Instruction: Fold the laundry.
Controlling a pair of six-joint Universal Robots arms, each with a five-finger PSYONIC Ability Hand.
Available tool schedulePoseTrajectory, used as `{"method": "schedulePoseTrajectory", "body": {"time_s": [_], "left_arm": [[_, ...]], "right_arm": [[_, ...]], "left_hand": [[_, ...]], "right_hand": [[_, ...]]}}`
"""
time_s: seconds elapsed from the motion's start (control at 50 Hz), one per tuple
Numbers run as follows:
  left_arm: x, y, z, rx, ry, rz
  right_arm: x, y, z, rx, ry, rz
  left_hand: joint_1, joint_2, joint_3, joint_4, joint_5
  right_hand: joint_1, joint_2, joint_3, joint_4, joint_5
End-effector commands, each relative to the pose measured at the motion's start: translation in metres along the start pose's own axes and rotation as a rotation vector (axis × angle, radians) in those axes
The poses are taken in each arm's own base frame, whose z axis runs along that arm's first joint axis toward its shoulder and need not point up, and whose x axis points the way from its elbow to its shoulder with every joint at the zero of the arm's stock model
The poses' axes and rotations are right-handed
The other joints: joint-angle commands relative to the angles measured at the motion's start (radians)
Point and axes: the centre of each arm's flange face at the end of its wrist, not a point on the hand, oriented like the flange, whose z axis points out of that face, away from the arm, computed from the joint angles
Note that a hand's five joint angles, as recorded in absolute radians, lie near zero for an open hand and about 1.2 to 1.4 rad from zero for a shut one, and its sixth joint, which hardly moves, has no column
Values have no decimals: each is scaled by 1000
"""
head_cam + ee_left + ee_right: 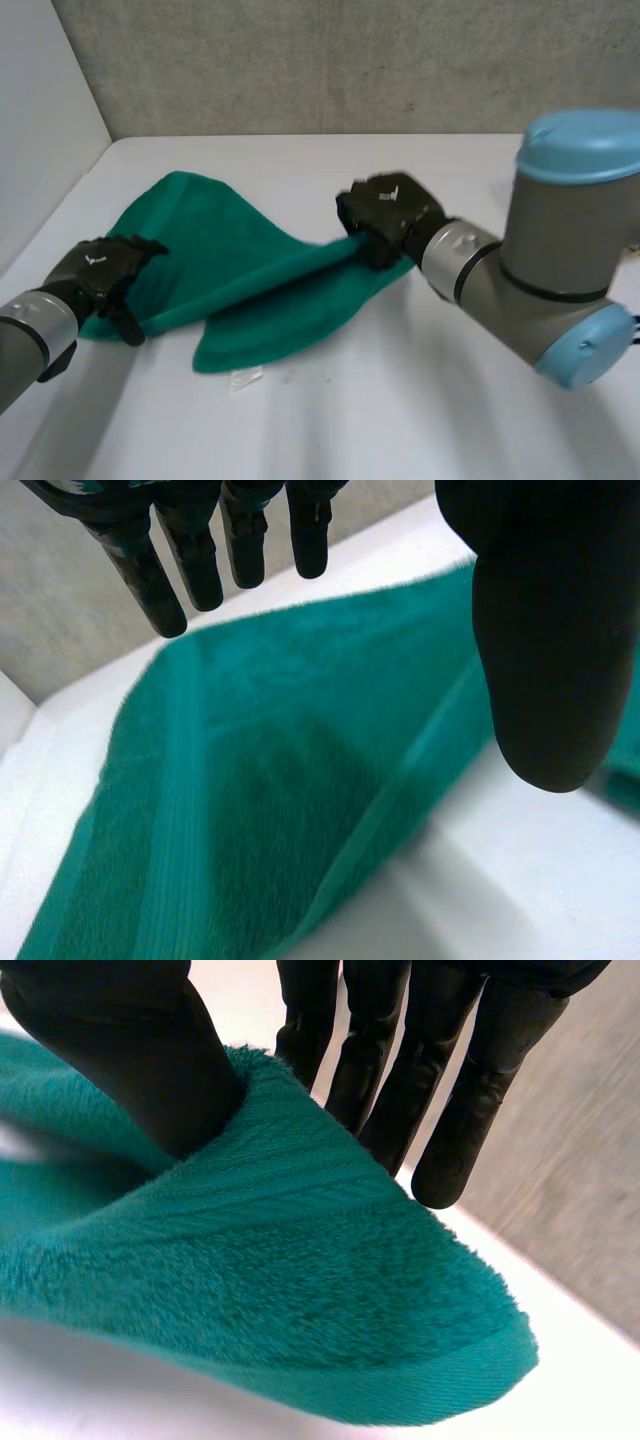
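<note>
Fingers (195, 565) of the left hand (100, 272) are straight, thumb held apart, over the left corner of the green towel (250, 270). The towel lies rumpled on the white table (400, 420), a white tag (245, 378) at its near edge. At its right edge, the right hand (392, 215) pinches the raised cloth between thumb and fingers.

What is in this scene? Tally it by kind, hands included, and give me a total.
green towel: 1
black hands: 2 (left hand, right hand)
white table: 1
Total: 4
</note>
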Motion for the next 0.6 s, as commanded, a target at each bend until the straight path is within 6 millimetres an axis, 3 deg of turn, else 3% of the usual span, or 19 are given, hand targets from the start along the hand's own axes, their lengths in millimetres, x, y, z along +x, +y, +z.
{"method": "schedulePoseTrajectory", "body": {"time_s": [0.02,0.28,0.44,0.54,0.58,0.6], "left_arm": [[5,9,0,-47,24,-15],[16,24,7,-96,83,-32],[51,33,4,-128,196,-27],[57,27,5,-89,197,-69],[55,25,10,-60,180,-81],[52,24,16,-30,154,-89]], "right_arm": [[5,-37,-15,103,23,10],[7,-78,-31,224,39,29],[12,-104,-43,301,61,34],[13,-108,-44,313,62,35],[14,-109,-45,317,68,33],[16,-112,-48,324,76,31]], "left_hand": [[2,-4,-9,-4,-19],[76,70,64,70,54],[84,78,73,78,63],[266,260,255,260,245],[462,456,451,456,441],[690,684,679,684,669]], "right_hand": [[417,218,217,208,239],[417,218,217,208,239],[417,218,217,208,239],[417,218,217,208,239],[417,218,217,208,239],[417,218,217,208,239]]}}
